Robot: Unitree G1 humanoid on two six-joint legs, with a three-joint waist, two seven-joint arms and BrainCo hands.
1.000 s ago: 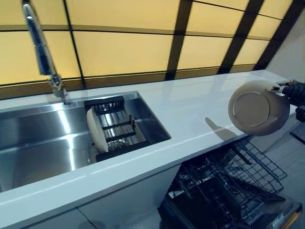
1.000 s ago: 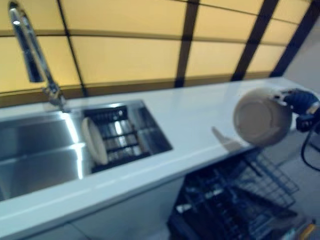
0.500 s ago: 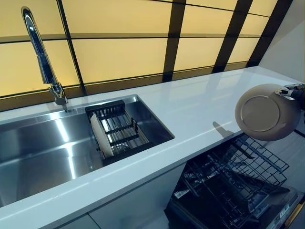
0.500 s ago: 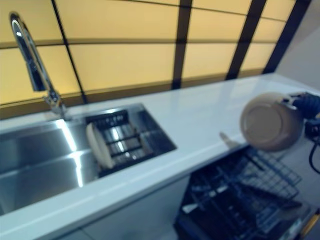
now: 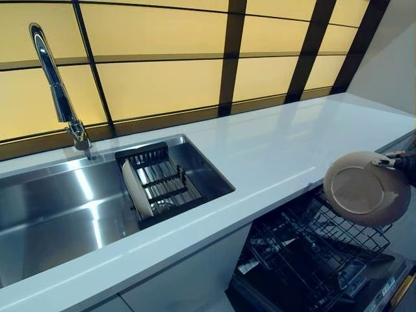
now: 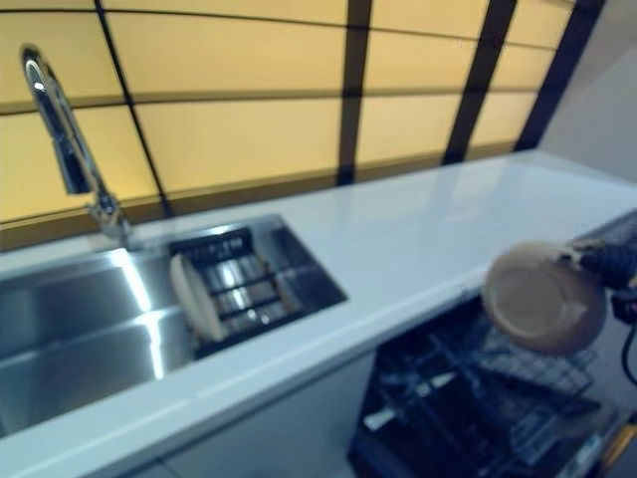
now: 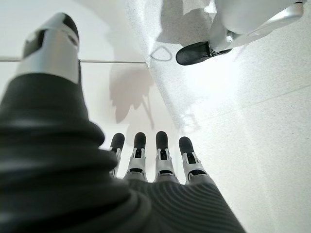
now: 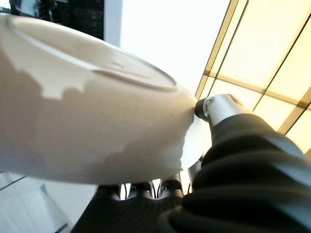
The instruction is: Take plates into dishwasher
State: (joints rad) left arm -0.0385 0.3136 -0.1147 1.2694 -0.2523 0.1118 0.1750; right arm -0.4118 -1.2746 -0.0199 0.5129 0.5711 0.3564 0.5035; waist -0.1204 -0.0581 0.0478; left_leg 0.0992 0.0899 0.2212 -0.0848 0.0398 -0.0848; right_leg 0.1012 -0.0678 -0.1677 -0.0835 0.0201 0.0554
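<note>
My right hand (image 5: 404,162) holds a beige plate (image 5: 365,189) by its rim, underside facing me, over the open dishwasher's wire rack (image 5: 318,250) at the lower right. In the right wrist view the thumb (image 8: 219,108) presses the plate (image 8: 82,111) and the fingers curl under its edge. A second beige plate (image 5: 136,189) stands on edge in the dark drying rack (image 5: 162,182) inside the steel sink (image 5: 52,208). My left hand (image 7: 155,160) shows only in its wrist view, fingers straight, holding nothing, above a pale floor.
A white counter (image 5: 279,146) runs from the sink to the right wall. A tall chrome tap (image 5: 58,91) rises behind the sink. The dishwasher door (image 5: 383,292) hangs open below the counter's front edge, with the rack pulled out.
My right hand has lowered the plate from counter height down past the counter's front edge, closer to the dishwasher rack. The view has shifted slightly.
</note>
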